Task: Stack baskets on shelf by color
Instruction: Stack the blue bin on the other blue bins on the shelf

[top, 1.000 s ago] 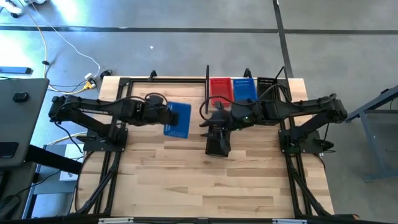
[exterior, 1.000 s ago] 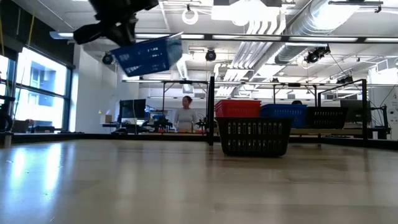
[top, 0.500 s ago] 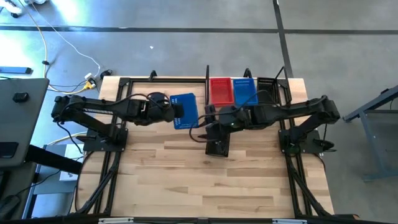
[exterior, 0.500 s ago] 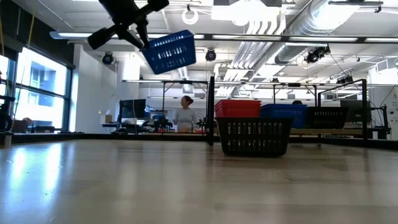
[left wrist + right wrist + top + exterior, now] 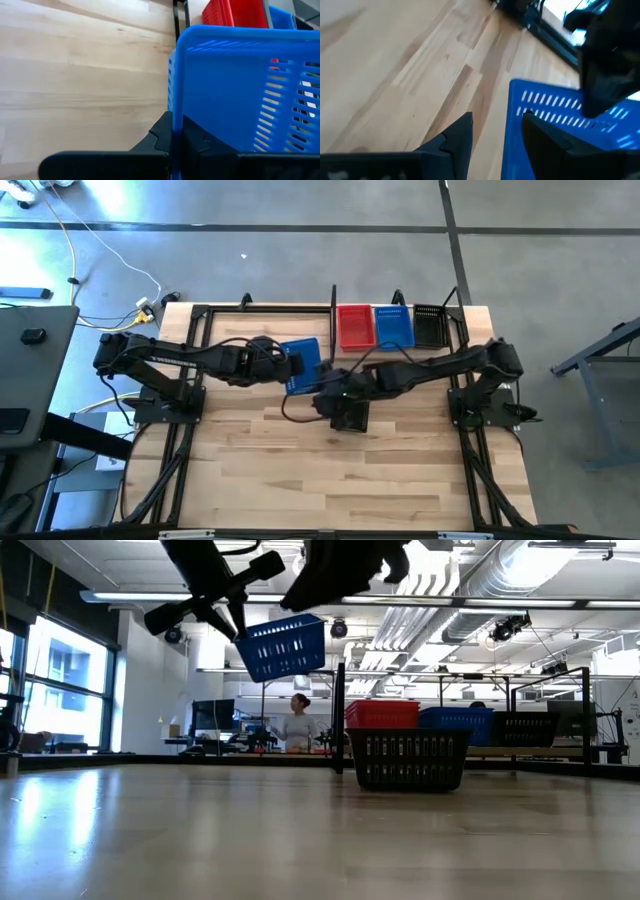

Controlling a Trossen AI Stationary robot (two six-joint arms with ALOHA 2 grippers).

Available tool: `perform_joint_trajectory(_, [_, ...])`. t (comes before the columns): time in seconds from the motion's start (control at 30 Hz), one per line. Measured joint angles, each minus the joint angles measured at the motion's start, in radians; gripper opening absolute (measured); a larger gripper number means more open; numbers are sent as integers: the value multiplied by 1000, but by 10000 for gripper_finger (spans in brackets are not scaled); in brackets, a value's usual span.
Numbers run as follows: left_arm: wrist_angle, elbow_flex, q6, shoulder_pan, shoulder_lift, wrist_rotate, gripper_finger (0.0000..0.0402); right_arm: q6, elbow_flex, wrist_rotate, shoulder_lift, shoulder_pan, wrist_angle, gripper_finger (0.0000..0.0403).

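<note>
My left gripper (image 5: 284, 367) is shut on a blue basket (image 5: 303, 366), held high above the table's middle; it also shows in the low view (image 5: 286, 646). My right gripper (image 5: 495, 125) is open, and its fingers stand on either side of that basket's rim (image 5: 516, 102). I cannot tell whether they touch it. A black basket (image 5: 350, 416) stands on its base on the table below. The shelf (image 5: 333, 305) at the far right holds a red basket (image 5: 355, 327), a blue basket (image 5: 393, 327) and a black basket (image 5: 428, 327) side by side. My left gripper pinches one wall of the blue basket at its rim (image 5: 176, 131), with one finger on either side of the wall. The fingers come slanting down from the table's left. The basket is lifted clear of the table, roughly upright, a little tilted in the low view.
Black arm-mount frames (image 5: 180, 405) run along the table's left and right sides. Bare wooden table (image 5: 330, 480) lies toward the near edge. A person (image 5: 298, 725) stands in the room far behind the table.
My left gripper has carried the blue basket toward the table's right, and the basket has turned only a little and is still tilted. My right gripper has come down to the blue basket. The black basket has stayed in place.
</note>
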Motion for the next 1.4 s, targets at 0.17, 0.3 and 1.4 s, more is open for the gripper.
perform_joint_trajectory(0.17, [4, 0, 0, 0, 0, 17, 0, 0, 0, 81, 52, 0, -1, 154])
perform_joint_trajectory(0.3, [4, 0, 5, 0, 0, 24, 0, 3, 0, 167, 78, -6, -10, 154])
perform_joint_trajectory(1.4, [82, 0, 225, 16, -2, 124, 64, 461, 0, 188, 83, 9, -151, 0])
